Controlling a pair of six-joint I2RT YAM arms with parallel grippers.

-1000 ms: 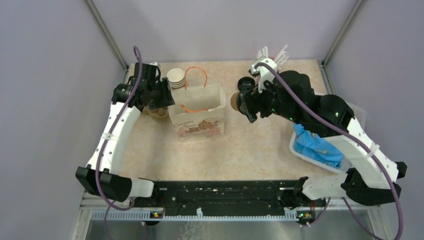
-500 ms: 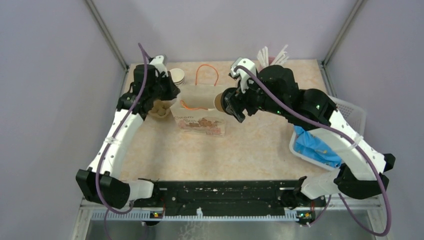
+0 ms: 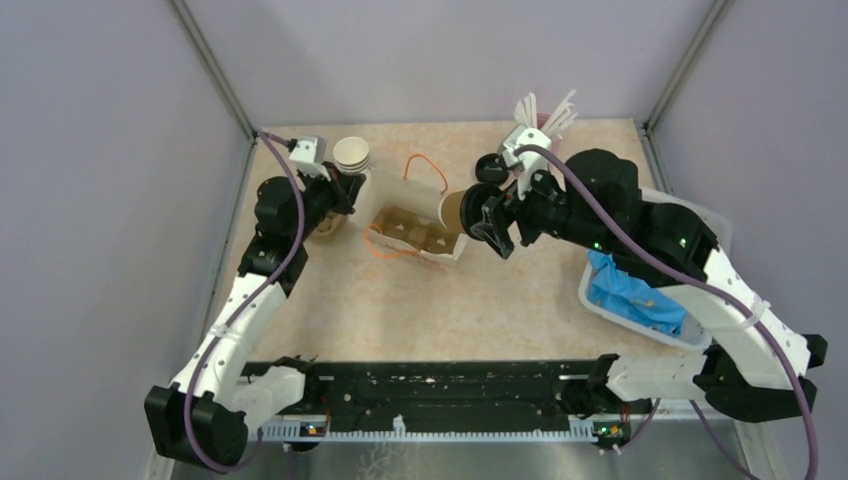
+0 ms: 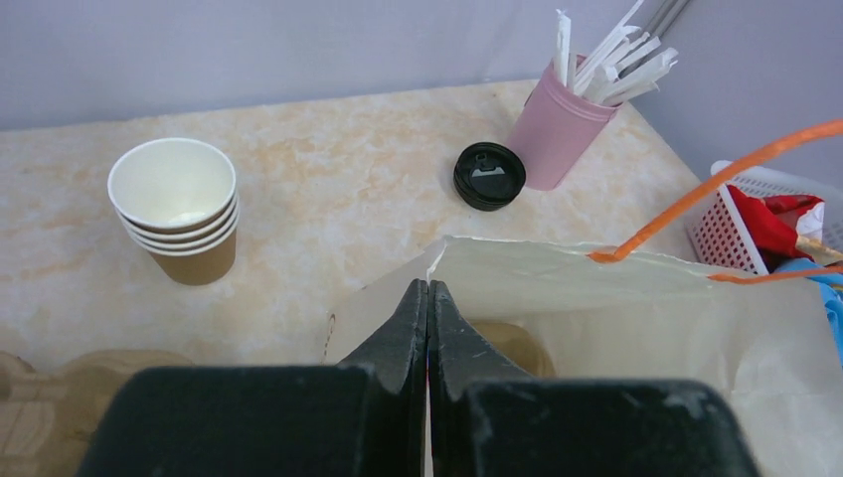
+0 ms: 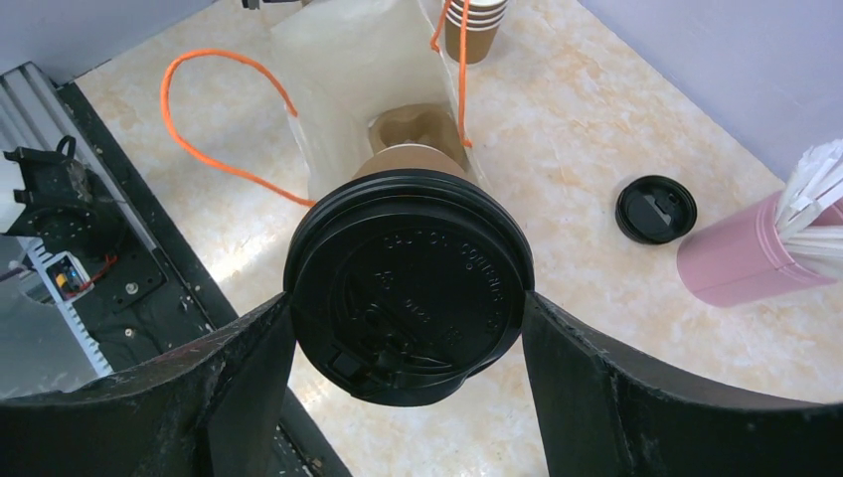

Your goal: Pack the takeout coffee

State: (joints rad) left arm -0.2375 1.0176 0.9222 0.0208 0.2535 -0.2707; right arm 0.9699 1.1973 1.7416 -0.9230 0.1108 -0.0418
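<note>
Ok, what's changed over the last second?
Left tool closed on the rim of the paper bag and tipped its mouth toward the right arm. Right tool brought the takeout coffee up to that mouth, still gripping it. Cup stack, loose lid and straw holder haven't moved.

In your top view, the bag (image 3: 398, 192) holds a cup carrier (image 3: 412, 232). Cup stack (image 3: 352, 155) at its eleven o'clock, loose lid (image 3: 489, 167) at two, straw holder (image 3: 545, 110) beyond that, takeout coffee (image 3: 455, 208) just beside at three.
</note>
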